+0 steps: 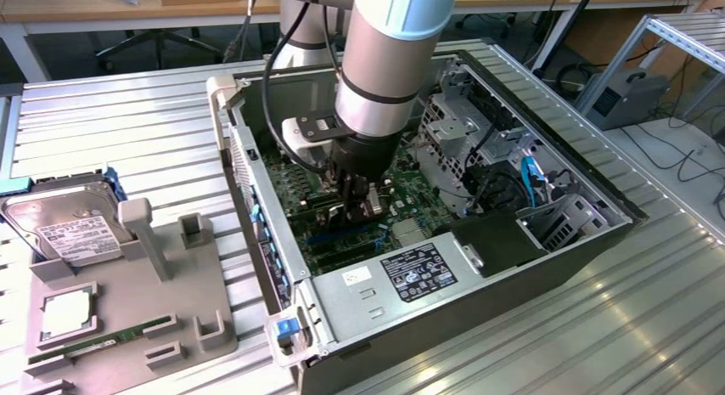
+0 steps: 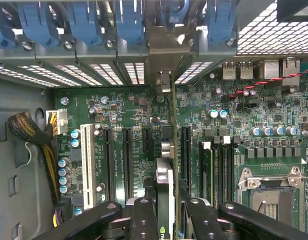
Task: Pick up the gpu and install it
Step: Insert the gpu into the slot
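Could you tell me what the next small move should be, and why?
Probably press straight down: the gripper is shut on the gpu, which stands edge-on over the motherboard with its bracket at the rear slot covers; whether it's seated is unclear.

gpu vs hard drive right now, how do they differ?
Pose: the gpu stands on edge over the motherboard inside the case; the hard drive lies label up on the grey holder outside it. Grip: the pincer is shut on the gpu; the hard drive is untouched. Shape: gpu thin, hard drive boxy. Both are PC parts.
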Controlling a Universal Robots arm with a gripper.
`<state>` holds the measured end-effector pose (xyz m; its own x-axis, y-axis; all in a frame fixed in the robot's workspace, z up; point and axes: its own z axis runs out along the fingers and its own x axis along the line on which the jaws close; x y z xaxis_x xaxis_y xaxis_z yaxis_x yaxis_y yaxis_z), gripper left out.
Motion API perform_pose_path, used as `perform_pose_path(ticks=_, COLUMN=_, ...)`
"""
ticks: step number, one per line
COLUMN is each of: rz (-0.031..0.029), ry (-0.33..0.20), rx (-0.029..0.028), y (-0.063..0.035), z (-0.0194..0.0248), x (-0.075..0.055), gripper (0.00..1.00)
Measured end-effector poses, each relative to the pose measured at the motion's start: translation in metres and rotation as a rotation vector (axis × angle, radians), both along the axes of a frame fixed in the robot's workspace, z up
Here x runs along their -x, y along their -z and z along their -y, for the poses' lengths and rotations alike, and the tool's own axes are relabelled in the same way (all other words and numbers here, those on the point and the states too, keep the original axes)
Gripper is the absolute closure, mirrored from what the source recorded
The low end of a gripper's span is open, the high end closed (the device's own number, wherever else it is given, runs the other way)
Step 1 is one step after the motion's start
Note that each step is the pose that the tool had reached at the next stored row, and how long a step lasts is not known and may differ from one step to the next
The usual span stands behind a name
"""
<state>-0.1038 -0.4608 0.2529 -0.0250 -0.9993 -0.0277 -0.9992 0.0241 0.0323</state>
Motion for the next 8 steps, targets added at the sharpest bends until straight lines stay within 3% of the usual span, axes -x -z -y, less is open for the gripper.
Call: perform_pose_path(ticks=8, rz=0.0001, ry=0.0, rx=-0.0001, y=0.0001, z=0.0, x=0.0, gripper=0.73)
